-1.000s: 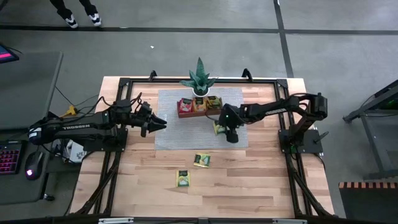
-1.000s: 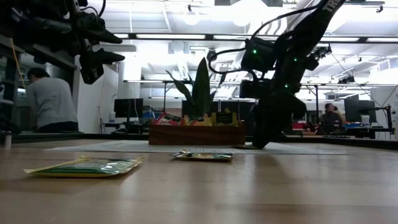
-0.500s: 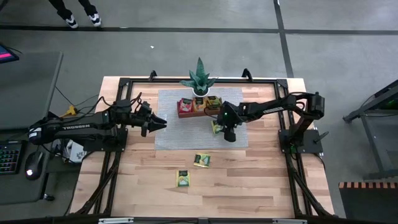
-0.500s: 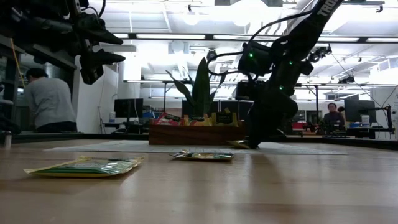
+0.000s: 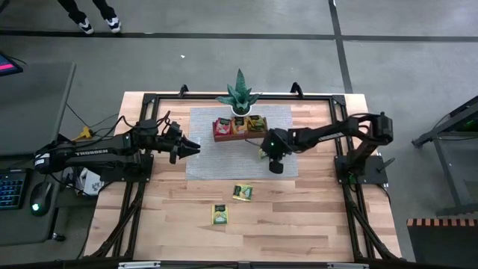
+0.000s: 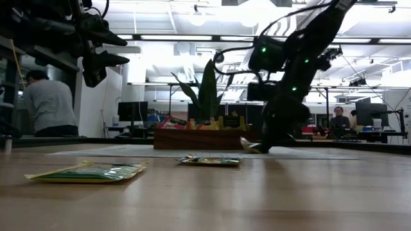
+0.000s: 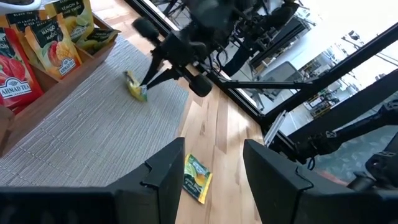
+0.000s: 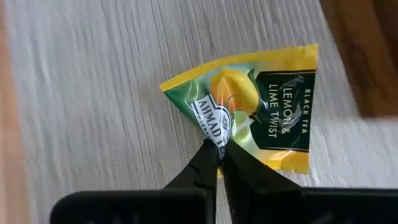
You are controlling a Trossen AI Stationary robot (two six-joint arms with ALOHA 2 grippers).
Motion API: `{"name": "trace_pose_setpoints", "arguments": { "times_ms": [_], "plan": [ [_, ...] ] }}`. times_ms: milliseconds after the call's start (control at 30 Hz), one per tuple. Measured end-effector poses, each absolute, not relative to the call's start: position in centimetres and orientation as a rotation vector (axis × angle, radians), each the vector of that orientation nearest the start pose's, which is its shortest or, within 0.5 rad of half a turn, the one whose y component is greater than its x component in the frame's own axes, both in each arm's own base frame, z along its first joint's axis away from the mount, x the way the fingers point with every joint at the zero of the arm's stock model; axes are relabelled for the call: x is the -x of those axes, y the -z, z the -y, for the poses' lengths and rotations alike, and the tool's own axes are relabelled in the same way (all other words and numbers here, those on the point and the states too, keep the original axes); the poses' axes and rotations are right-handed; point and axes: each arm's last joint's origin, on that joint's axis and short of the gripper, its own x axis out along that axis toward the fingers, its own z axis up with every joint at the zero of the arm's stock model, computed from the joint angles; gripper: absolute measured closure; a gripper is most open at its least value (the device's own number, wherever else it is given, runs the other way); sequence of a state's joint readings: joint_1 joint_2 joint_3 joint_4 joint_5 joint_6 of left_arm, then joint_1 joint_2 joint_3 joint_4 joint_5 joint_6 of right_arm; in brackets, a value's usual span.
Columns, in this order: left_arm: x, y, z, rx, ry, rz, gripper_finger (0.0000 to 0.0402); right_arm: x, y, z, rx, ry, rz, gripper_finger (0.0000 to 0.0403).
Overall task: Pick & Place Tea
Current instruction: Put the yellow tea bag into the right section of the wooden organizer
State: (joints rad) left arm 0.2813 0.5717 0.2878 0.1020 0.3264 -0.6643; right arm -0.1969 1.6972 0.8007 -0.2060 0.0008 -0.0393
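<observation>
So compared with a second ago, the right tool [image 8: 219,151] has gone from wide apart to pinched tight on a yellow-green tea packet [image 8: 252,115], the lemon and lime one, gripped at its edge near the label. The packet is now seen crumpled and tipped up off the grey mat [image 5: 213,161], just in front of the wooden tray [image 5: 239,135], where earlier it lay flat. In the low view one corner is pointed up and away from the tool, the other end still low by the mat; a long axis can't really be told since it's about square.

The left tool [image 7: 211,171] is held partly apart with nothing in it, above the mat's left side, unmoved. Two more packets, one [image 5: 242,192] and another [image 5: 219,214], are left flat on the bare wooden surface [image 5: 314,217].
</observation>
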Motion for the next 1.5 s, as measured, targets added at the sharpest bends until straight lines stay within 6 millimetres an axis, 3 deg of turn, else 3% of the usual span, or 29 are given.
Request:
{"name": "trace_pose_setpoints", "arguments": {
  "times_ms": [333, 600, 833, 1167, 1500],
  "plan": [
    [-14.1, -21.9, -3.5, 0.856, -0.150, -0.121, 0.0238, -29.1, -17.6, 0.8, 0.171, 0.292, -0.942, 0.0400],
    [-15.1, -22.7, -3.8, 0.868, -0.118, -0.012, 0.0238, -32.0, -22.8, -2.4, 0.443, 0.378, -0.884, 0.0402],
    [-17.4, -24.3, -4.4, 0.854, -0.047, 0.075, 0.0238, -34.7, -24.9, -2.4, 0.577, 0.467, -0.927, 0.0402],
    [-21.9, -26.5, -5.3, 0.770, 0.079, -0.015, 0.0238, -36.6, -26.9, -2.5, 0.653, 0.507, -0.878, 0.0403],
    [-25.1, -25.4, -6.3, 0.551, 0.034, -0.086, 0.0238, -37.4, -30.1, -2.5, 0.722, 0.534, -0.809, 0.0402]
  ]
}}
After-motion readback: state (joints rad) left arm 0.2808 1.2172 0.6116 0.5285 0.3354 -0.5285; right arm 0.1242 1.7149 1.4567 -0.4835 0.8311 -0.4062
